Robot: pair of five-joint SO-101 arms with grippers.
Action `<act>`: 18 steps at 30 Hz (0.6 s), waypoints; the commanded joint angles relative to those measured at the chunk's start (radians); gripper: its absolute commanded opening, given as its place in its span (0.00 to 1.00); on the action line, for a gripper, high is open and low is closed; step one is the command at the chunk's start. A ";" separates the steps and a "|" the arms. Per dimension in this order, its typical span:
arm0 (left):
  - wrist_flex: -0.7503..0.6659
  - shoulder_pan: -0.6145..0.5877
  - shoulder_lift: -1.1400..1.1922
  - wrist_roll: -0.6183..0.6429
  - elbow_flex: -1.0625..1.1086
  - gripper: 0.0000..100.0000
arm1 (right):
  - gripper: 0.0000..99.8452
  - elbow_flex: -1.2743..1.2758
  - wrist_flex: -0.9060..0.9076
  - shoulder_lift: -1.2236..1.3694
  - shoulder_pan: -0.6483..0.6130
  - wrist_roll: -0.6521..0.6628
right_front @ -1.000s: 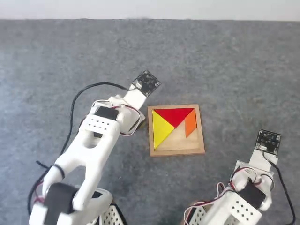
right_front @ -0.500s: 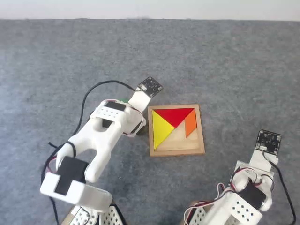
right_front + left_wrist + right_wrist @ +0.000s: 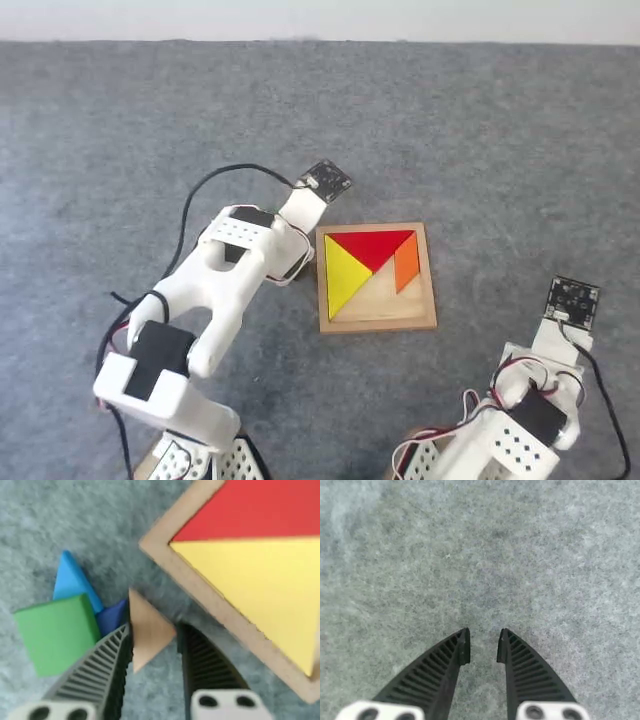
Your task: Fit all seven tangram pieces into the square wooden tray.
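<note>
— Which step is this?
— Picking up a fourth piece, I'd judge. The left gripper [image 3: 154, 631] pinches the tan triangle [image 3: 145, 625], just beside the wooden tray [image 3: 380, 324].
— What comes next?
— Lift it, turn it, and lower it onto the tray's bare wood.
— And the other arm?
— The right gripper [image 3: 484, 635] is narrow and empty over the grey felt worktop [image 3: 500, 130], with a pale wall [image 3: 320, 18] beyond.

Grey felt-like table cover [image 3: 500, 130]; pale wall strip [image 3: 320, 20] along far edge.
</note>
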 commanded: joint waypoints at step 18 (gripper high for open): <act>0.385 0.218 -0.555 -0.304 -0.025 0.06 | 0.11 0.018 0.002 -0.016 -0.010 0.009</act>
